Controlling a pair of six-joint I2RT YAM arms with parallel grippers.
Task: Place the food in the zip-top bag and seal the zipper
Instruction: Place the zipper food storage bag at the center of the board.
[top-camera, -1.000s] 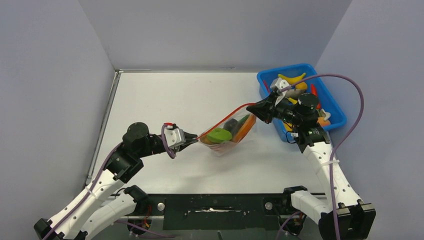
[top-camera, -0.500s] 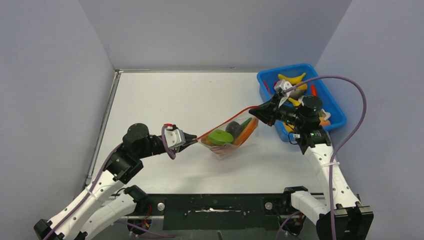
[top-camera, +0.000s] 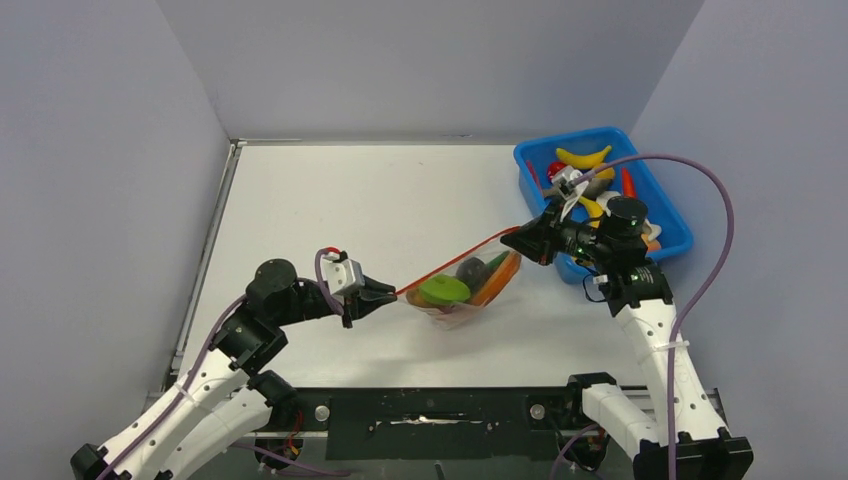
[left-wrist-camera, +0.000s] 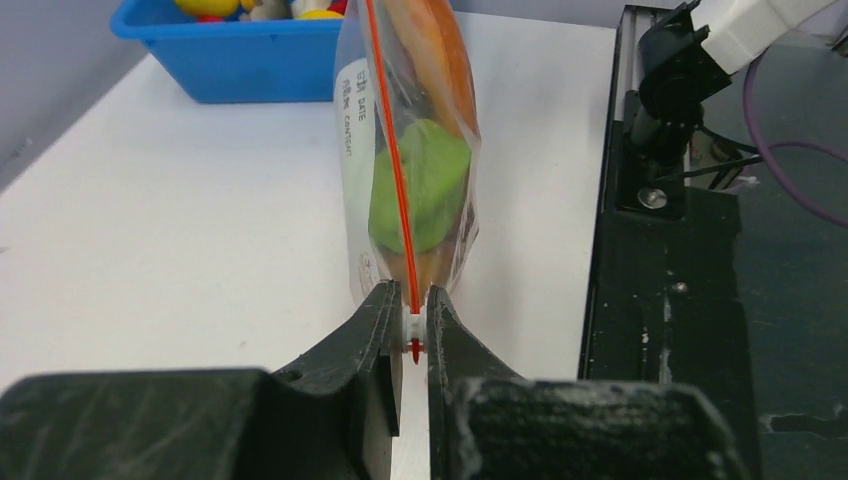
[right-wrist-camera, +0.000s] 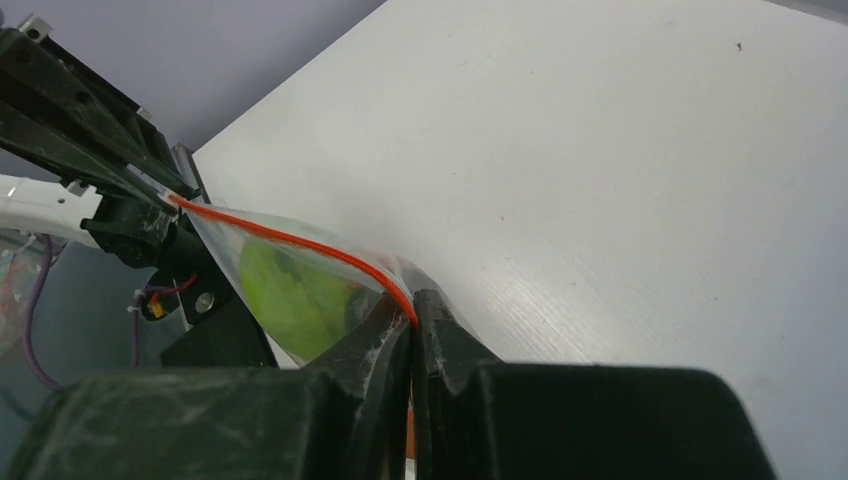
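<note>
Red zipper (top-camera: 452, 258) runs taut between my left hand (top-camera: 388, 296) and right hand (top-camera: 513, 238), both clamped tight on its ends; food (top-camera: 443, 290) is in the bag (top-camera: 456, 313), and sealing looks nearly finished.

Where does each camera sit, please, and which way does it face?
Top external: above and behind the arm bases, looking down on the table; both arms show, holding the zip-top bag.
Left wrist: behind the left pincer, looking along the zipper toward the blue tray.
Right wrist: behind the right pincer, looking back toward the left pincer.
Both wrist views share the zipper and green piece.
</note>
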